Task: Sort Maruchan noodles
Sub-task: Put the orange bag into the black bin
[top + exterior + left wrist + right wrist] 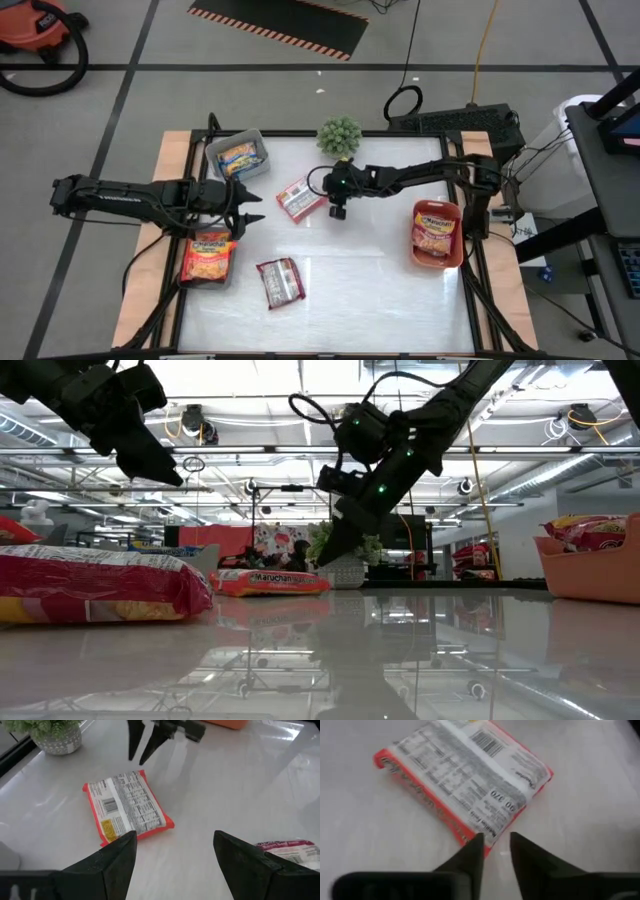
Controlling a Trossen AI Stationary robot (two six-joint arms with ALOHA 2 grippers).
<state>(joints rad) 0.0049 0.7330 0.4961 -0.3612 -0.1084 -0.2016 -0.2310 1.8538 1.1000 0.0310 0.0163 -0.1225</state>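
I have the right claw (322, 199) hovering just above the edge of a red-and-white noodle packet (297, 198), which lies label-down on the white table (380, 290); its fingers (470, 857) stand nearly closed, gripping nothing. My left claw (252, 205) waits spread open, the same packet lying just ahead of it.

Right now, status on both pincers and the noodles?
Right pincer nearly shut, empty, beside the red packet. Left pincer open, empty, above the table. Packets loose on the table, others binned. Nothing in the way.
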